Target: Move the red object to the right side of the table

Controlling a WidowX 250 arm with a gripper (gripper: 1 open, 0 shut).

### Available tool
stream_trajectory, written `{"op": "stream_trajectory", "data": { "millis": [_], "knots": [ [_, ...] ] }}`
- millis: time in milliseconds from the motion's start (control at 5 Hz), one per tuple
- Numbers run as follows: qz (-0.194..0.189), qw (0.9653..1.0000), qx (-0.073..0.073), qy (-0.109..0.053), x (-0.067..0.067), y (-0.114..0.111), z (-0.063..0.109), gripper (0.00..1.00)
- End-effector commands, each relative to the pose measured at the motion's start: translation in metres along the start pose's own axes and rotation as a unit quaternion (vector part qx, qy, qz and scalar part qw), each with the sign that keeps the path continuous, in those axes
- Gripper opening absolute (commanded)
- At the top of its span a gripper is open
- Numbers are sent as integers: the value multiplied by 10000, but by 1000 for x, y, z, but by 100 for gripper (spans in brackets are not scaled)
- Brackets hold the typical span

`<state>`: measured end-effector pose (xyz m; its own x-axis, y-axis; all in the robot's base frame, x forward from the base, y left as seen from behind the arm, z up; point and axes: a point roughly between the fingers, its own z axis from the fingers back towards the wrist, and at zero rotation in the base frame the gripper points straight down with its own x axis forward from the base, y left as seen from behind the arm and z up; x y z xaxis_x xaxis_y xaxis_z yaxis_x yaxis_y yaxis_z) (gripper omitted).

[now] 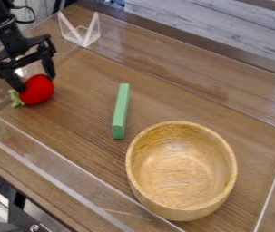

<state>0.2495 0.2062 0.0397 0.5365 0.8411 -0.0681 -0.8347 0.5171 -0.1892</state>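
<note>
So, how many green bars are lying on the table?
1. The green bar lies flat near the middle of the table, between the red object and the wooden bowl. None seems hidden.
</note>
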Motion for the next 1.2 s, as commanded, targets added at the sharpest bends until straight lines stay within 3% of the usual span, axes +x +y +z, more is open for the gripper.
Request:
{"op": "stream_trajectory", "data": {
  "millis": [0, 400, 600, 800, 1000],
  "knots": [
    [-179, 9996, -44, -208, 2, -13, 10, 0],
    [-424, 9987, -226, -181, -16, -31, 36, 0],
    [-462, 9982, -357, -119, -29, -54, 51, 0],
    [-479, 9980, -417, -5, -50, -83, 54, 0],
    [-649, 9969, -410, 161, -80, -113, 44, 0]
  ]
}}
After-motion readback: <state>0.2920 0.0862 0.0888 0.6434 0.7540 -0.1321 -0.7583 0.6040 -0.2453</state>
